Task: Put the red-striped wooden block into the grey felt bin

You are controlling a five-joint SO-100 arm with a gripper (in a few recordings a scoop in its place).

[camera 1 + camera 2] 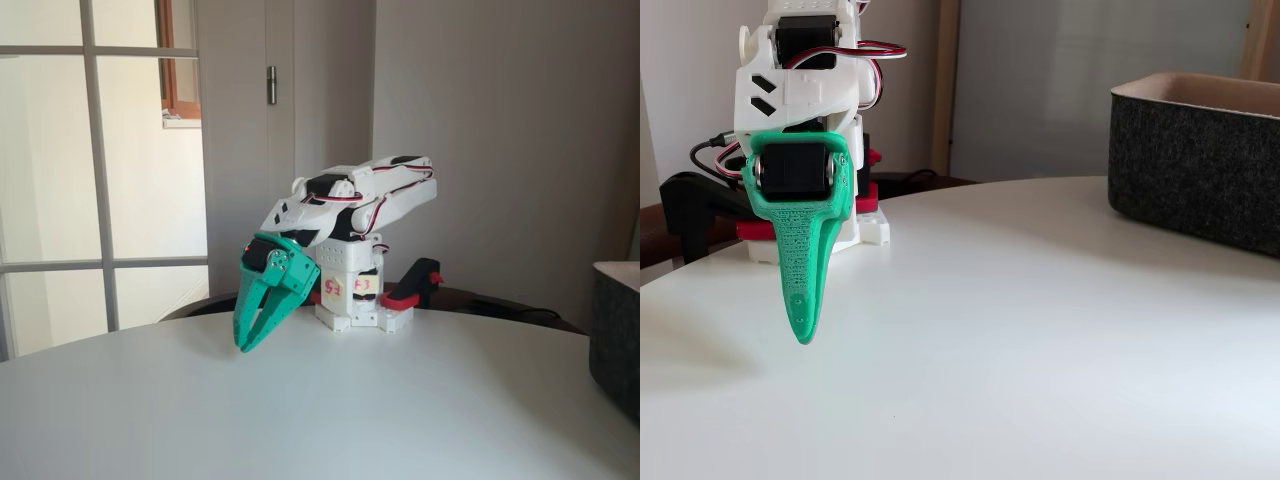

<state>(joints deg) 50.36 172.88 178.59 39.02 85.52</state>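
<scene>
Our green tool [250, 343] hangs just above the white surface [300, 420], tips nearly together, gripping nothing. We cannot spot the red-striped block; it may already lie hidden inside the grey felt bin [1200, 165] standing well apart.

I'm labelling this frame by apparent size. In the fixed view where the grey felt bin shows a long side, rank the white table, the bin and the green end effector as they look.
1. White table, largest by far.
2. Grey felt bin, cut off at the right edge.
3. Green end effector, smallest; it looks nearer the camera, so its size is flattered.
</scene>
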